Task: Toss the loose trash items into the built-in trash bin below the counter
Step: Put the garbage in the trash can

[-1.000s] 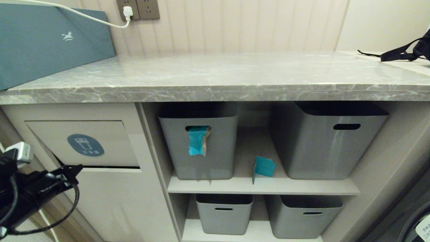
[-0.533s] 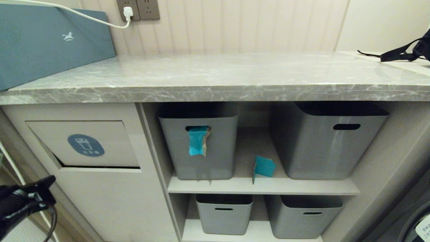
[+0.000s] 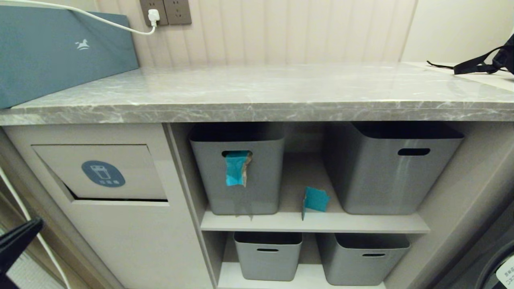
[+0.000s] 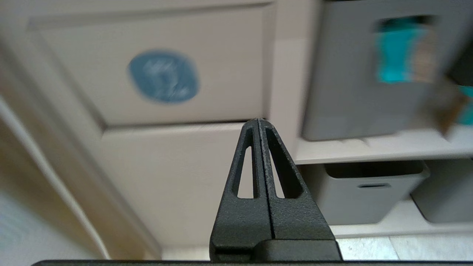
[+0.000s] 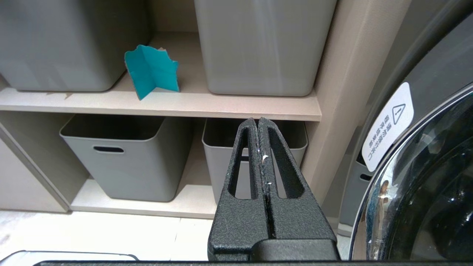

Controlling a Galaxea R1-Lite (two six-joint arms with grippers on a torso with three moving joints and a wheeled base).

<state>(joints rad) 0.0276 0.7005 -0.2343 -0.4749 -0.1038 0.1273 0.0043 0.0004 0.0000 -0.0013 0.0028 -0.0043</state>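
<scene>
a cabinet front under a grey marble bench (image 3: 257, 94). the left gripper (image 4: 258, 123), jaws closed and empty, hangs low before the beige trash bin flap (image 3: 96, 170), whose lower edge stands ajar. one step looks finished. two teal scraps remain: one wrapper (image 3: 237, 167) hanging from a grey storage box's (image 3: 237, 172) handle slot, another (image 3: 315, 199) standing folded on the shelf (image 3: 313, 222) between two boxes. next, the jaws must open and reach one. the right gripper (image 5: 258, 123), jaws closed, hangs parked near a washing machine door (image 5: 425, 173).
</scene>
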